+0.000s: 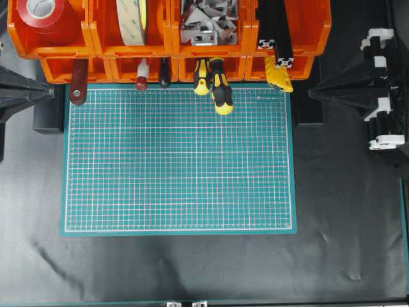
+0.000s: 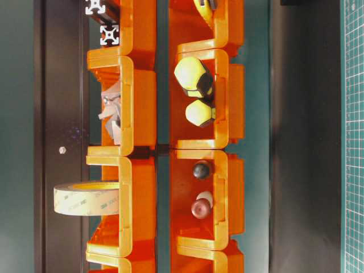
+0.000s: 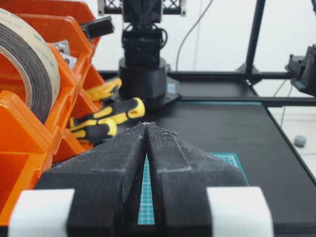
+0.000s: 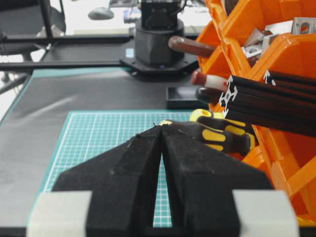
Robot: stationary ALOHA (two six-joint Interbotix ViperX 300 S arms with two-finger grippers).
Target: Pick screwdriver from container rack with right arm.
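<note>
Orange bins of the container rack (image 1: 169,38) run along the top of my overhead view, above a green cutting mat (image 1: 179,160) on the black surface (image 1: 192,268). Two yellow-and-black handles stick out of one lower bin over the mat's top edge. I take the larger, longer one as the screwdriver (image 1: 221,93), with the smaller tool (image 1: 202,77) just beside it. Both arms sit parked at the sides, well apart from the rack.

From table level, the picture is turned sideways. Both handle butts show inside the same bin; the bigger rounded one is the screwdriver (image 2: 192,77).

My left wrist view shows the left gripper (image 3: 146,126) with its jaws pressed together, holding nothing.

My right wrist view shows the right gripper (image 4: 161,129) with jaws likewise closed and empty. The screwdriver handle (image 4: 222,136) lies ahead and to the right.

I judge the pick has not begun. The next move calls for spreading the right jaws, reaching toward the rack, and closing across the larger handle without catching its neighbour.
</note>
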